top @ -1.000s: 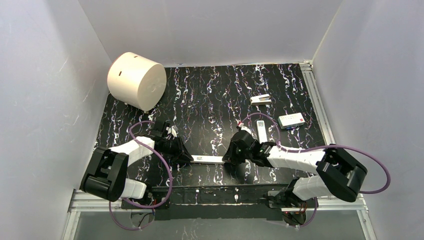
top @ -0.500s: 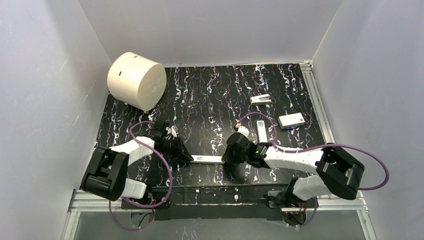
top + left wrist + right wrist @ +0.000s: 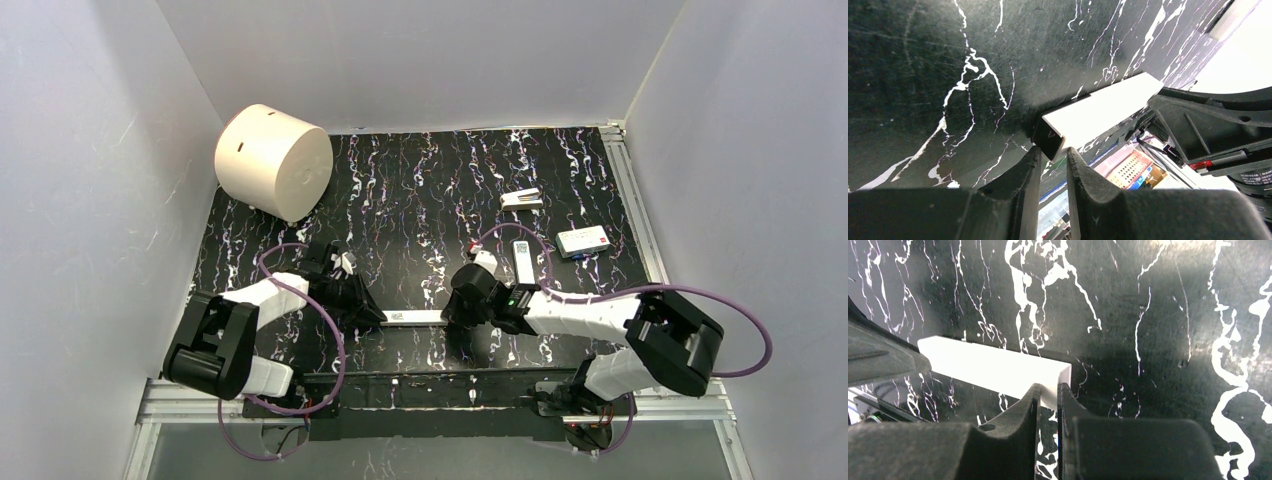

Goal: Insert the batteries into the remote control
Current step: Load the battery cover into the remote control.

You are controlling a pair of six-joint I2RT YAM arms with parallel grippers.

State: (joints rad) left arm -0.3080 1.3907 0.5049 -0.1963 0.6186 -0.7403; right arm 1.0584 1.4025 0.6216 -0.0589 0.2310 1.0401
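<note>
Left end effector and right end effector each clamp one end of the remote control.

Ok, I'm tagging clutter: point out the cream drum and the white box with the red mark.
cream drum [image 3: 272, 160]: top external view, middle of its body.
white box [image 3: 583, 240]: top external view, middle of its top face.

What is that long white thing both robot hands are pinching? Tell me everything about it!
The white strip is long, slim and plain, and looks like smooth plastic. Its ends look hollow, like a thin-walled channel. It lies crosswise, low at the near middle of the black marbled table; whether it rests there is unclear. The left gripper pinches one end, where small dark print shows, and the right gripper pinches the other.
</note>
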